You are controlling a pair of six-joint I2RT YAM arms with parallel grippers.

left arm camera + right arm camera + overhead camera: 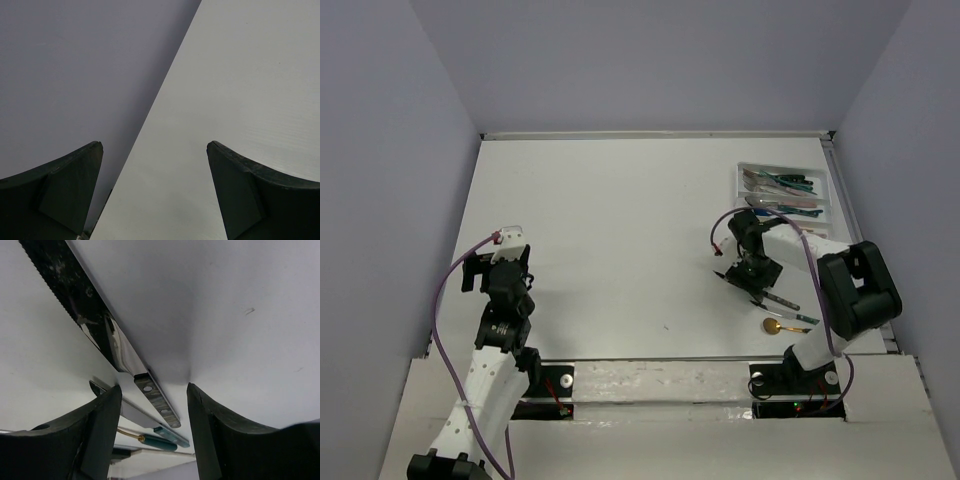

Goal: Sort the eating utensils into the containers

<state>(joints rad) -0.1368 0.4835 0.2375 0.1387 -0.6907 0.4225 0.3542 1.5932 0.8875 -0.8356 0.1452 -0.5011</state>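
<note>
A knife (150, 390) with a serrated blade and a grey marbled handle lies on the table between the fingers of my right gripper (152, 390). The jaws stand open on both sides of it with gaps. From above, the right gripper (744, 276) hovers low over that knife (781, 299). Beyond it lie a teal-handled utensil (172, 434) and a gold spoon (773, 325) with a teal handle (157, 442). The white tray (828, 186) at the back right holds several utensils. My left gripper (155, 145) is open and holds nothing, far to the left (496, 258).
The table's right edge rail (840, 200) runs just beside the tray. Grey walls enclose the table on three sides. The left wrist view shows only bare table and the left wall.
</note>
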